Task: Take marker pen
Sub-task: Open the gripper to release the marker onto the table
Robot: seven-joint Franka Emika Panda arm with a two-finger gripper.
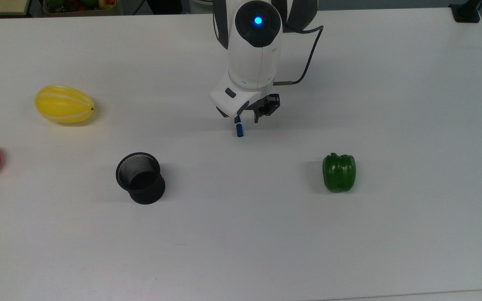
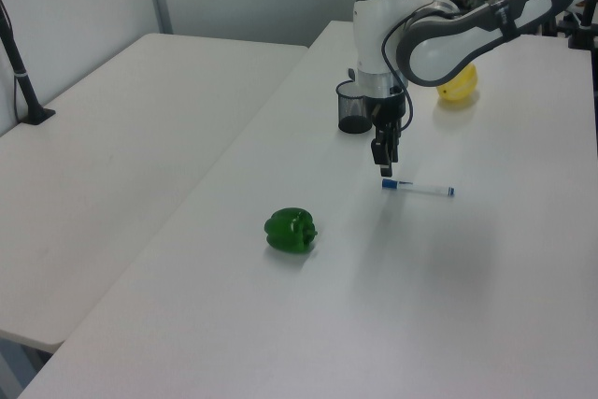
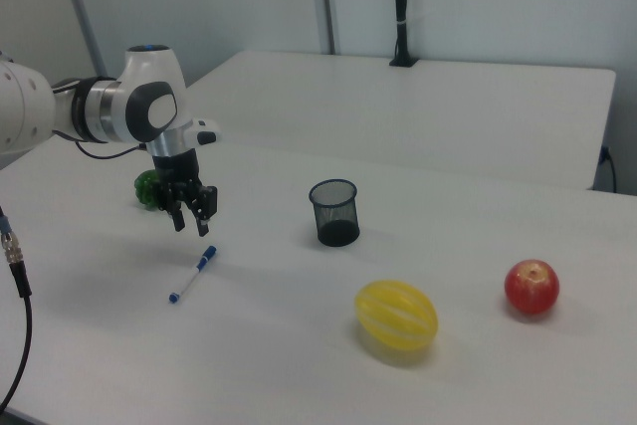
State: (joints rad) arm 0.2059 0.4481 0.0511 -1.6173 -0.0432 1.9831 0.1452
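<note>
White table (image 2: 486, 306) in a pale-walled room, second white table (image 3: 468, 106) behind, marker pen (image 3: 193, 274) lying flat on it (blue cap towards the arm), end effector (image 3: 193, 208) hovering just above, fingers apart, grasping nothing.

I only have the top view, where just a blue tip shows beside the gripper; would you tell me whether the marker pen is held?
Observer: No. In the left view the marker pen lies flat on the table, apart from the gripper above it.
Operator: Are the fingers open?
Observer: Yes, the right view shows them spread with nothing between.
Operator: Where does the barrel run?
Observer: From its capped end below the gripper toward the left view's right, away from the green pepper.
</note>
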